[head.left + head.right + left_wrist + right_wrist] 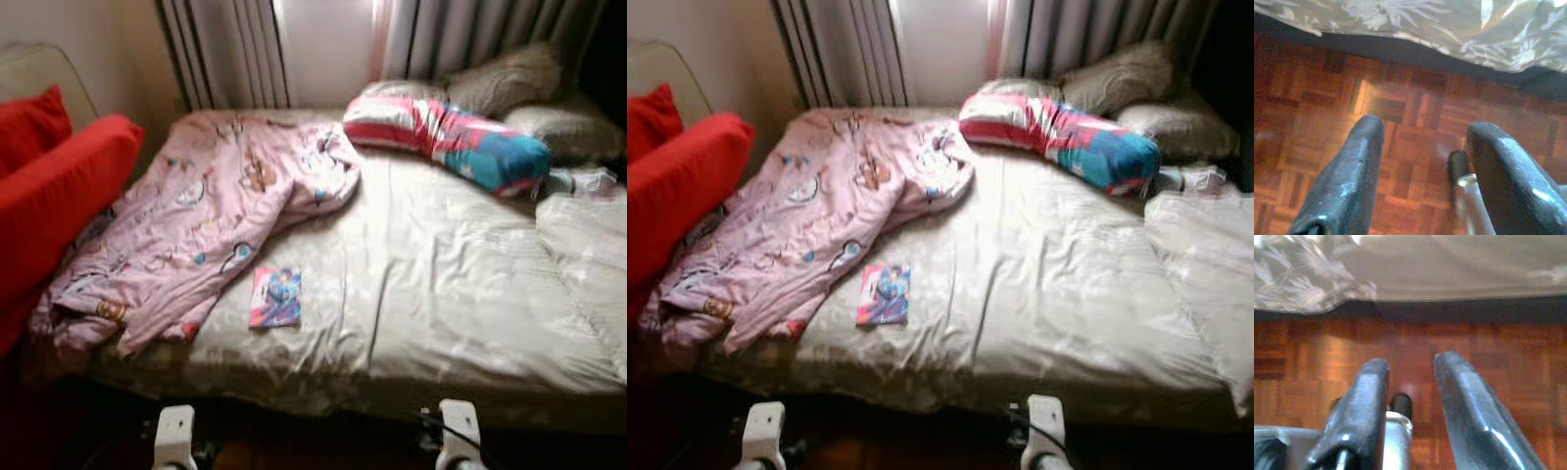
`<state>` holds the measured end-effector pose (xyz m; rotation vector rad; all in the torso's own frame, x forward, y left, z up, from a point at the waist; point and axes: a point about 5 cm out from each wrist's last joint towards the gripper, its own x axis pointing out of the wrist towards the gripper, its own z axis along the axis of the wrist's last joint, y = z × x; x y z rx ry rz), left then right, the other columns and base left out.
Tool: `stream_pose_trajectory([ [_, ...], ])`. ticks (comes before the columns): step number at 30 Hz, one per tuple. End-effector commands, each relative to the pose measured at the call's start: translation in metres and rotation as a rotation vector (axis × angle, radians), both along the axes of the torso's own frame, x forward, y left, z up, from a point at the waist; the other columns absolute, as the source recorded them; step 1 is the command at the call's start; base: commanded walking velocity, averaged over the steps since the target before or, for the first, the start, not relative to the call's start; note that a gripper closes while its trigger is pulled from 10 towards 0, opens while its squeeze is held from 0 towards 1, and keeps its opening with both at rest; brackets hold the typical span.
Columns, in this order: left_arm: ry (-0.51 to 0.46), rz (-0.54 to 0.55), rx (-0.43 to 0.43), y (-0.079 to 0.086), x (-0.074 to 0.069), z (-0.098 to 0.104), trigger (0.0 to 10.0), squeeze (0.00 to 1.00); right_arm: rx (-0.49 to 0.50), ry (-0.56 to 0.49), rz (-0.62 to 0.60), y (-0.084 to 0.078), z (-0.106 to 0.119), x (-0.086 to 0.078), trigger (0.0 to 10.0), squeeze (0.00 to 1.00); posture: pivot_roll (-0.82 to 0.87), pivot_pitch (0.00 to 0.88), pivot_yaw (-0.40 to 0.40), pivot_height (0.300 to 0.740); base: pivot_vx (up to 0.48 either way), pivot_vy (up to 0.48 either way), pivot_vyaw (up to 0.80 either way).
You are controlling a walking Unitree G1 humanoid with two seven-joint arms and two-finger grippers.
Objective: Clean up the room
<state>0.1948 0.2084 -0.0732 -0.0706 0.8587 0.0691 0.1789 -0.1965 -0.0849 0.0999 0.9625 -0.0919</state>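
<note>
A crumpled pink patterned blanket lies across the left half of the bed, hanging over its near left corner. Beside it, a small colourful book rests flat on the cream sheet. At the head end sits a long striped red, pink and blue pillow, with beige pillows behind it. Both arms hang low in front of the bed. My left gripper is open over the parquet floor, with nothing between its fingers. My right gripper is open too, also over bare floor near the bed's edge.
A red couch or cushion stands against the bed's left side. A folded cream cover lies on the right of the bed. Curtains and a bright window are behind the headboard. The bed sheet overhangs a dark gap above the floor.
</note>
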Motion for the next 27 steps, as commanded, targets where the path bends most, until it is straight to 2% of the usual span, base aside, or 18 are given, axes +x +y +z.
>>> stream_pose_trajectory([
  [1,0.008,0.002,0.024,0.0086,-0.0005,0.0012,10.0,0.0,0.018,-0.02,0.016,0.009,0.0023,0.0072,10.0,0.0,-0.07,0.0,0.052,0.74,0.0,0.48,0.0],
  [19,0.01,0.0,0.026,0.0086,-0.0017,0.0006,10.0,0.0,0.02,-0.018,0.025,0.0095,0.0017,0.0062,10.0,0.0,-0.07,0.0,0.05,0.74,0.0,0.474,0.0],
  [27,0.003,-0.007,0.018,0.0073,-0.0019,0.0005,10.0,0.0,0.017,-0.014,0.038,0.009,0.0014,0.0054,10.0,0.0,-0.07,0.0,0.048,0.74,0.0,0.0,0.0],
])
